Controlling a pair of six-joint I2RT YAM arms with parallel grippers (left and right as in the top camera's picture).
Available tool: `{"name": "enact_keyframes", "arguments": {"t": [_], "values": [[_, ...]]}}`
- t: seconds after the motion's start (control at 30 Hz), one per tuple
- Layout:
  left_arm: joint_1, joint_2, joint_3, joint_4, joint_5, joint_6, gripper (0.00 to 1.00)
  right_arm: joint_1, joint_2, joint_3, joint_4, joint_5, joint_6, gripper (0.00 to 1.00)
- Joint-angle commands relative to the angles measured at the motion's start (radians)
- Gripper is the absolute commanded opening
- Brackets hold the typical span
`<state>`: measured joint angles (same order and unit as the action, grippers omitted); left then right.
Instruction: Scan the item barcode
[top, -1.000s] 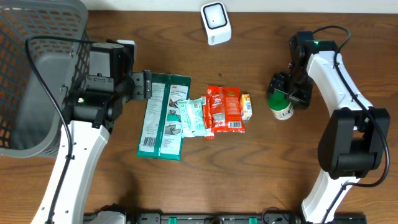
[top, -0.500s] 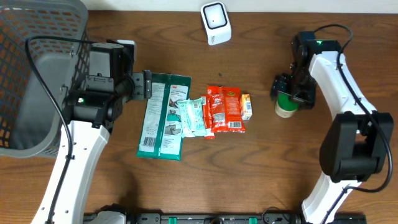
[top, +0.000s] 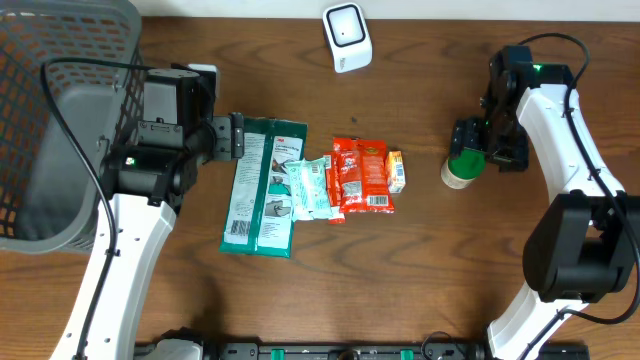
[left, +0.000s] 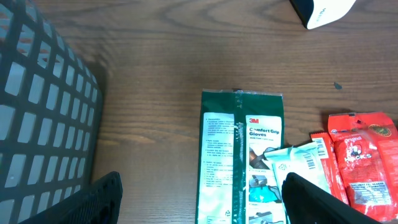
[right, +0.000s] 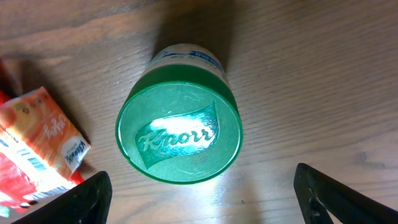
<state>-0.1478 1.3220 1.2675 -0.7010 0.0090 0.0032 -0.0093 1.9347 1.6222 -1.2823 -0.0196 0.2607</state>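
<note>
Overhead, the right gripper (top: 480, 140) hangs over the right side of the table (top: 500, 270), just beside a jar (top: 459, 170) that stands upright with its green lid facing the camera. The right wrist view looks straight down on that lid: both fingers sit at the bottom corners of the picture, spread wide and clear of the jar, which lies ahead of the tips and centred between their lines. Nothing is held.

The jar looks like the item in hand for scanning, and no barcode shows on the lid, so it is probably on the side label. The jar's long axis is vertical, so a grip would likely mean moving forward and down until the fingers straddle the body, then tipping the label toward the scanner (top: 347, 36). That white unit sits at the table's far edge, well apart from the jar and to its left in the overhead picture. The right arm is plainly the nearer one.

The left gripper (top: 236, 137) hovers at the top edge of a green gloves pack (top: 262, 185), fingers also wide and empty. Between the pack and the jar lie red pouches (top: 362, 175) and a small orange box (top: 396, 170); a grey basket (top: 50, 120) stands at far left
</note>
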Motion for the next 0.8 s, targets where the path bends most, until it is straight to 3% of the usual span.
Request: {"name": "enact_keyframes", "arguments": {"t": [0.0, 0.6, 0.77], "values": [[0.0, 0.003, 0.002, -0.002, -0.005, -0.005, 0.82, 0.006, -0.023, 0.005, 0.002, -0.015, -0.064, 0.9], [0.0, 0.003, 0.002, -0.002, -0.005, -0.005, 0.83, 0.024, -0.018, -0.073, 0.089, -0.016, -0.217, 0.93], [0.0, 0.003, 0.002, -0.002, -0.005, -0.005, 0.82, 0.024, -0.018, -0.138, 0.162, -0.015, -0.233, 0.86]]}}
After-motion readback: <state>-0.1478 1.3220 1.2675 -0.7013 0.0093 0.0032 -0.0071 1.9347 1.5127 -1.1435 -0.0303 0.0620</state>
